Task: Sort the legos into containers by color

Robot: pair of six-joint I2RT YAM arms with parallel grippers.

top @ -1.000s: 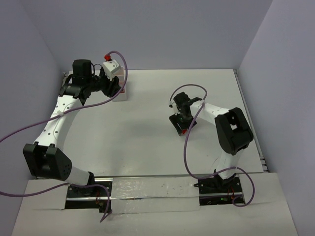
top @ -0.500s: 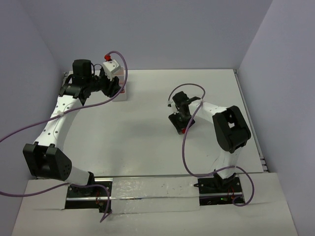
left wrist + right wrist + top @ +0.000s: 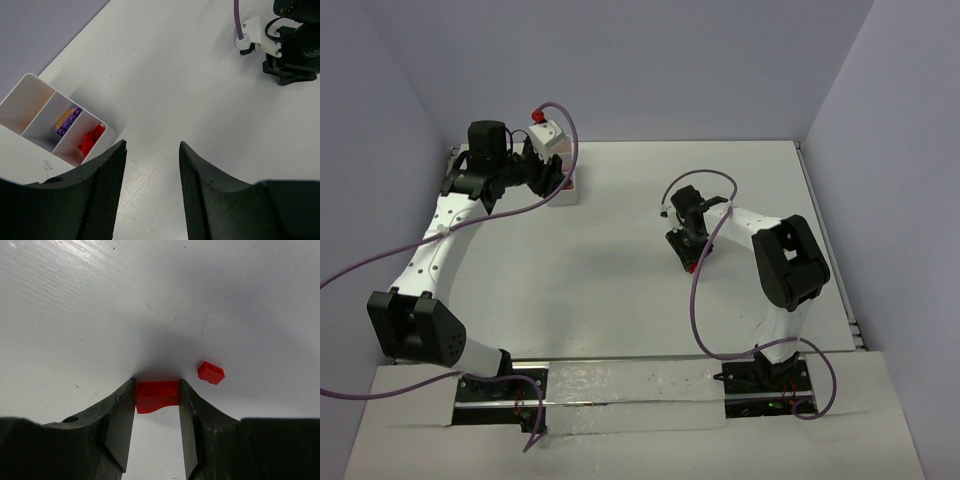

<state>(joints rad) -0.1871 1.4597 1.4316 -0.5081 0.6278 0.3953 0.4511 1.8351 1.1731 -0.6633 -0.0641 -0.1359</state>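
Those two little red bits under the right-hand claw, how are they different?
The gripped red brick sits between the right gripper's fingers, touching both. The loose red brick lies free on the table, off to one side. The gripped red brick lines up with the fingers, while the loose red brick is turned at an angle and looks smaller. Both are the same red.

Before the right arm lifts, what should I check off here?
1. Grip: the right gripper presses the red brick from both sides: ok.
2. Lift: brick off the table: cannot tell.
3. Clearance: second red piece lies apart from the fingers: ok.
4. Target: the tray has red pieces in an end compartment and a purple piece in the middle: ok.
5. The left gripper is open and empty: ok.
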